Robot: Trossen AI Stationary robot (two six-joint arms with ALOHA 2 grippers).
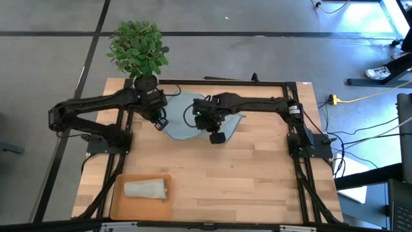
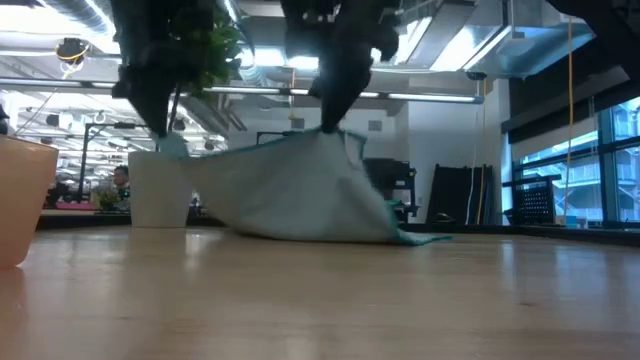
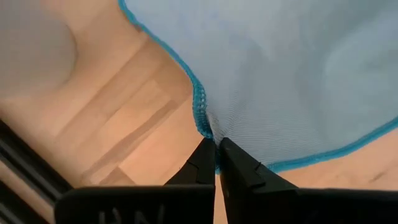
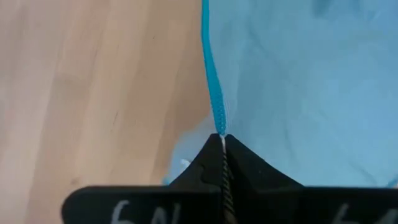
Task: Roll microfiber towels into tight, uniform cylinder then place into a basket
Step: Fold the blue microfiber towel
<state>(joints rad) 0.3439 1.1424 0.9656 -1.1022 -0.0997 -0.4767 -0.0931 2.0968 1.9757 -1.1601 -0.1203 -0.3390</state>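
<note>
Halfway done: rolled grey-green towel [image 1: 146, 188] already in basket [image 1: 116, 205]. Left claw [image 3: 216, 149] and right claw [image 4: 222, 138] pinching blue towel [image 1: 183, 119] edges, unrolled.

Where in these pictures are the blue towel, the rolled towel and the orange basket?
blue towel [image 1: 183, 122]: high view, on the spread cloth's bare left part.
rolled towel [image 1: 145, 188]: high view, middle of the pale roll.
orange basket [image 1: 120, 207]: high view, on its bare floor near a corner.
</note>
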